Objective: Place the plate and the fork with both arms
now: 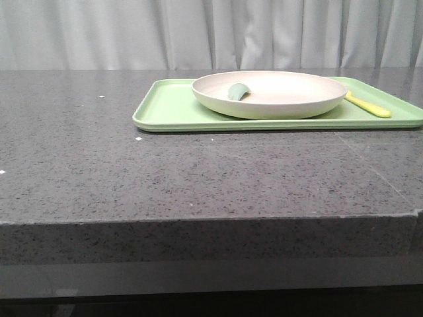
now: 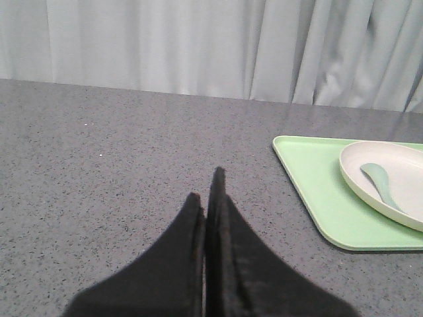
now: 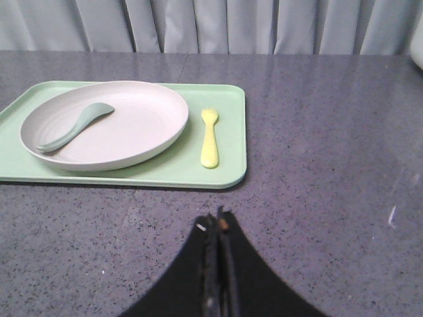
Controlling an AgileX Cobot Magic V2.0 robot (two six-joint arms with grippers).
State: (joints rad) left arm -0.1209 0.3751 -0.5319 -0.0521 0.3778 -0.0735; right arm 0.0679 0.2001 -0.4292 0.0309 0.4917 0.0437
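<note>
The cream plate (image 1: pixel 269 94) lies on a light-green tray (image 1: pixel 168 109) toward the table's back right. It also shows in the left wrist view (image 2: pixel 386 181) and the right wrist view (image 3: pixel 125 132). A grey-green spoon (image 3: pixel 74 125) lies in the plate. The pale-yellow fork (image 3: pixel 209 137) lies on the tray just right of the plate; the front view shows its handle (image 1: pixel 369 105). My left gripper (image 2: pixel 206 185) is shut and empty, over bare table left of the tray. My right gripper (image 3: pixel 218 221) is shut and empty, held up well short of the tray. Neither gripper shows in the front view.
The dark speckled stone table (image 1: pixel 198 178) has a front edge close to the camera. A grey curtain (image 1: pixel 211 33) hangs behind it. A pale object (image 3: pixel 418 59) shows at the edge of the right wrist view.
</note>
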